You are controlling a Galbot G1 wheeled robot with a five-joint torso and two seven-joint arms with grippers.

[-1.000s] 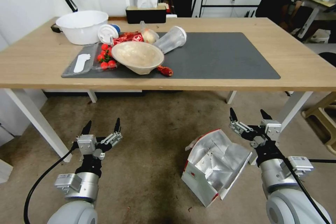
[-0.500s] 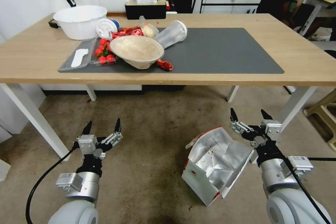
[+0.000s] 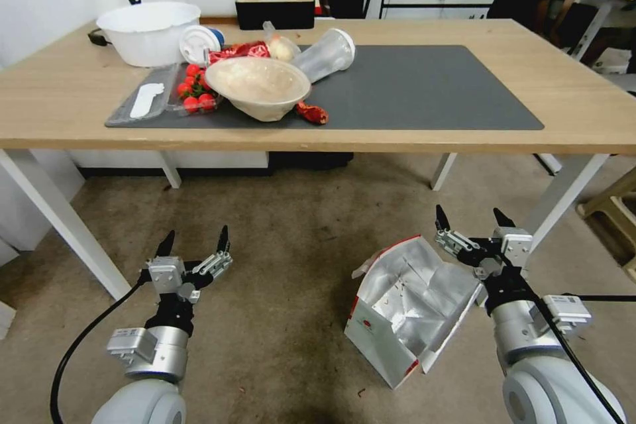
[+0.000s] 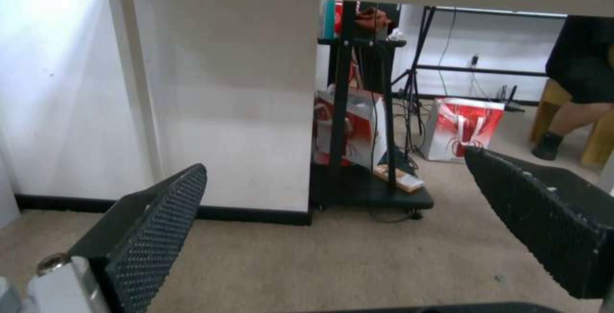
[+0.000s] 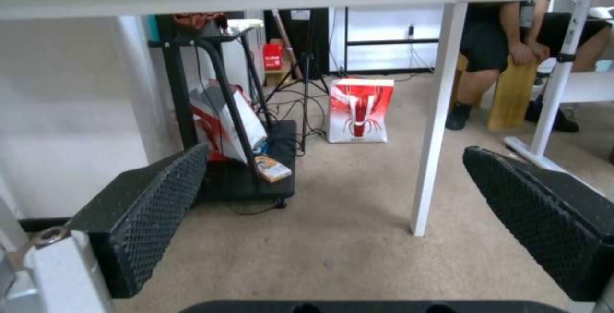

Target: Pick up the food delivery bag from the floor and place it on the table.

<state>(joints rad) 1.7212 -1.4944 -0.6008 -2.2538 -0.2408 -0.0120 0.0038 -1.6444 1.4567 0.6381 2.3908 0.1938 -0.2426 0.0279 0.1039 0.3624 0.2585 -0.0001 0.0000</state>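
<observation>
the food delivery bag (image 3: 405, 308) lies tipped on the floor (image 3: 291, 238) in front of the table (image 3: 583, 112), its open mouth turned up and toward us so the silver foil lining shows, a red-edged flap and a small round red logo on the near white panel. the right gripper (image 3: 474, 225) hangs just beside the bag's far right rim, fingers spread apart and empty. the left gripper (image 3: 193, 243) hovers well apart to the left, also spread wide, holding nothing.

we judge the step in hand to be the reach for a grasp. the bag looks thin and crumpled, so we should close on a stiff rim or folded edge, not on loose foil, and expect it to sag or swing when lifted. on the table, the dark grey mat (image 3: 424, 89) is bare on its right side, away from the beige bowl (image 3: 257, 86), the tipped clear cup (image 3: 324, 63) and the cherry tomatoes (image 3: 192, 94); that looks the safest landing.
</observation>
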